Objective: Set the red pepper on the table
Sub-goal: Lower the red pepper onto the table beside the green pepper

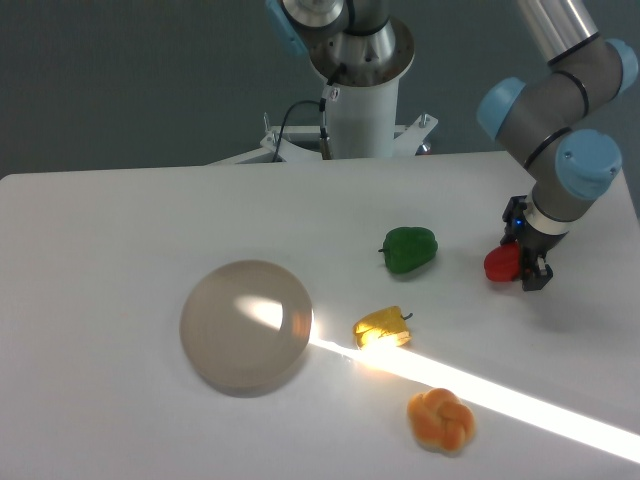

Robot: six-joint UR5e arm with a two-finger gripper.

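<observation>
Red pepper held btwn jaws, just above table.

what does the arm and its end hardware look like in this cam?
Silver-grey tubular arm links with grey joint housings and light-blue end caps. The gripper is small and black, with short dark fingers and a tiny blue light at the wrist. A black cable runs by the white base column.

Pepper behind, perhaps right of disc
</observation>
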